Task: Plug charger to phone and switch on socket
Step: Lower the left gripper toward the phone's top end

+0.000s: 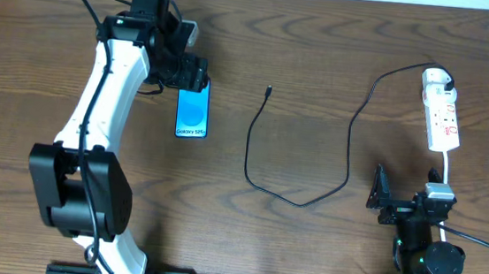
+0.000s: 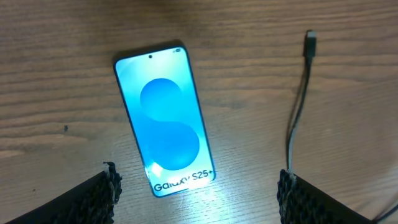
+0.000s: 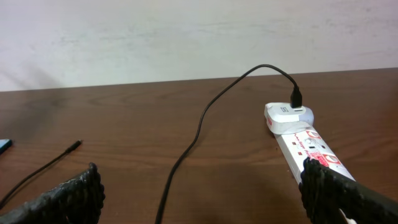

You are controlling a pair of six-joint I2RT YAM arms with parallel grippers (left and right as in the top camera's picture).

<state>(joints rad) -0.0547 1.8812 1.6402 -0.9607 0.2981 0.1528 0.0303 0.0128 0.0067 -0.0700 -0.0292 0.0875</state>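
Dark wooden table, pale wall behind; left tool and right tool wide, empty.

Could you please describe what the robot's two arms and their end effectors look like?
The left arm has white links, black joint housings and a black cable alongside. The right arm looks mostly black. The left end effector and right end effector each carry black fingers with a rough, ridged texture.
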